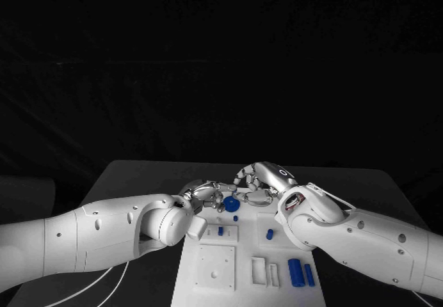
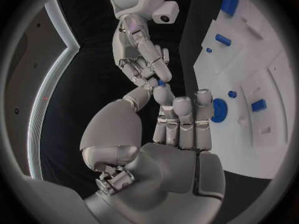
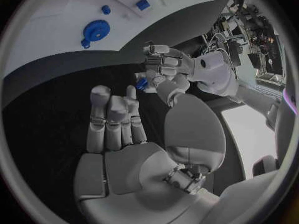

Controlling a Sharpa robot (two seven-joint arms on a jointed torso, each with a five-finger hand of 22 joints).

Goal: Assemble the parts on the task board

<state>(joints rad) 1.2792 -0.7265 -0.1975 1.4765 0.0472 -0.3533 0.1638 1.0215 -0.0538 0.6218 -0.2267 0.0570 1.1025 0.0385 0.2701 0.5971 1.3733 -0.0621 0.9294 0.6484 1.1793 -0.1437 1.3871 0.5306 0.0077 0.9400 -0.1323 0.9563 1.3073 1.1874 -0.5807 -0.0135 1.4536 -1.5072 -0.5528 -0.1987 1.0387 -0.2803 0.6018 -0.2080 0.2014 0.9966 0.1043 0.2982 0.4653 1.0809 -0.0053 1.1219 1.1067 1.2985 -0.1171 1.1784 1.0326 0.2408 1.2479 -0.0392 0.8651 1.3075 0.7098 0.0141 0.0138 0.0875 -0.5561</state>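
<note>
The white task board [image 1: 214, 275] lies lengthwise in the middle of the table, with a blue gear [image 1: 231, 204] standing near its far end. Just beyond that end my left hand [image 1: 203, 190] and right hand [image 1: 258, 182] meet fingertip to fingertip above the black table. A small blue part [image 2: 161, 83] sits where they meet. In the left wrist view my left hand [image 2: 181, 119] pinches it from below and my right hand [image 2: 140, 59], still part open, reaches for it from above. In the right wrist view the part [image 3: 142, 83] lies between my right hand [image 3: 118, 124] and my left hand [image 3: 165, 69].
On the board lie a small blue peg [image 1: 235, 218], two short blue pieces [image 1: 221, 230] [image 1: 269, 234] and two long blue pieces [image 1: 296, 272] near the front right corner. White raised blocks [image 1: 258, 268] stand beside them. Both forearms flank the board.
</note>
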